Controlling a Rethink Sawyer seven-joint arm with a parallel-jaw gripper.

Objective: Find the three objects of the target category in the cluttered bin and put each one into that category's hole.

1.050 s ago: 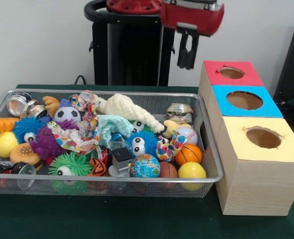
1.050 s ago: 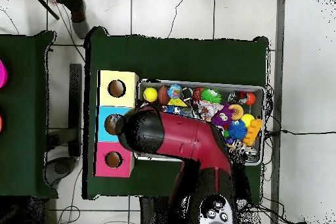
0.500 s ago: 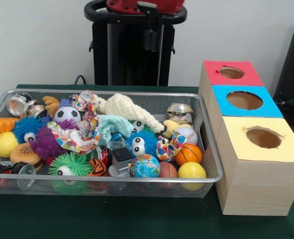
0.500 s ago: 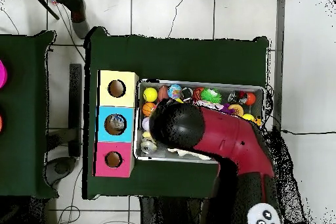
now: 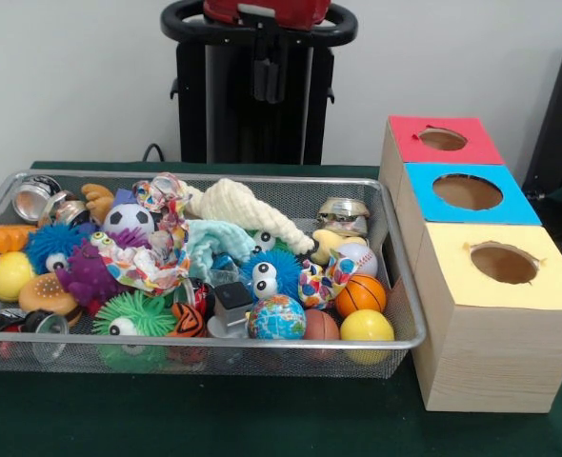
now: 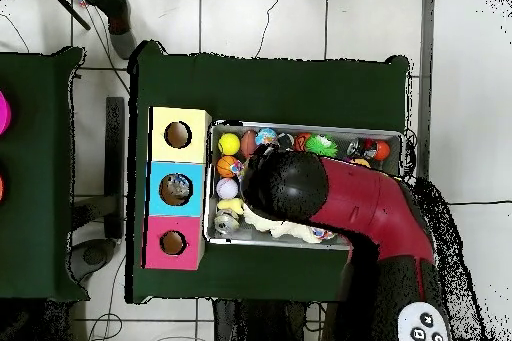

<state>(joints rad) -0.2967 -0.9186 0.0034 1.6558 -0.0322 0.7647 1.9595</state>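
Closest to the front camera is the green tabletop [image 5: 214, 419]. On it sits a wire bin [image 5: 262, 341] full of toys. Along its near edge lie a yellow ball [image 5: 367, 327], a brown ball [image 5: 321, 325], a globe ball [image 5: 276, 318] and a green spiky ball with an eye [image 5: 133, 314]. Just behind them are an orange basketball [image 5: 360, 294], a blue fuzzy toy with big eyes [image 5: 273, 271] and a burger toy [image 5: 47, 294]. Farther in are a white baseball [image 5: 357, 255], a soccer ball [image 5: 129, 220] and a cream knitted cloth [image 5: 248, 211]. At the far left corner there are shiny metal cups [image 5: 35, 197].

Beside the bin stand three wooden boxes in a row, each with a round hole on top: the yellow box [image 5: 500, 286] is nearest, then the blue box [image 5: 467, 195], then the red box [image 5: 441, 141].

High above the far side of the bin hangs the gripper [image 5: 270, 78]. It holds nothing. It is closed. From above, the red arm [image 6: 340, 202] covers the middle of the bin.
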